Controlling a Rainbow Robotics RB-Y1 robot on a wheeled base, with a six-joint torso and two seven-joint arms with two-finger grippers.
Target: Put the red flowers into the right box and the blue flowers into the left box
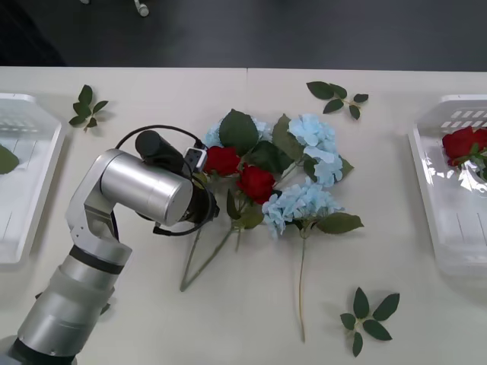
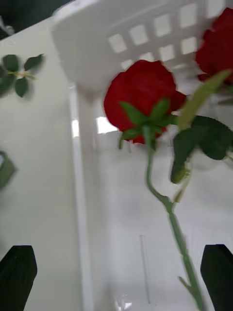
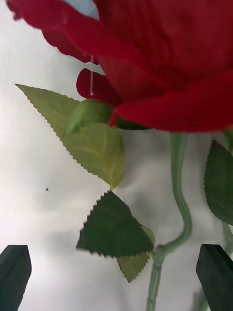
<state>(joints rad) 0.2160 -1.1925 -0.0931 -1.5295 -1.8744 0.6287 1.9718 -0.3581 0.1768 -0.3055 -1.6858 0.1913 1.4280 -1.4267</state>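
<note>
The left tool [image 3: 116,277], fingers spread wide, hovers over a red rose [image 1: 222,160] in the table's [image 1: 228,319] central pile with the blue flowers [image 1: 298,204]. The right tool [image 2: 116,277], likewise released, is above the right box [image 1: 449,251], where seemingly two red roses [image 2: 141,97] lie.

Centre of frame crowded: red flowers [image 1: 240,172] tangled with blue flowers [image 1: 303,204], leaves and stems overlapping, left arm [image 1: 125,204] pressed against pile's left side. Bare table [image 1: 426,319] lower right, also between pile and right box [image 1: 449,228]. Loose sprigs [image 1: 369,317] lower right, upper right, upper left. Left box [image 1: 30,190] at left edge, floor mostly bare.
</note>
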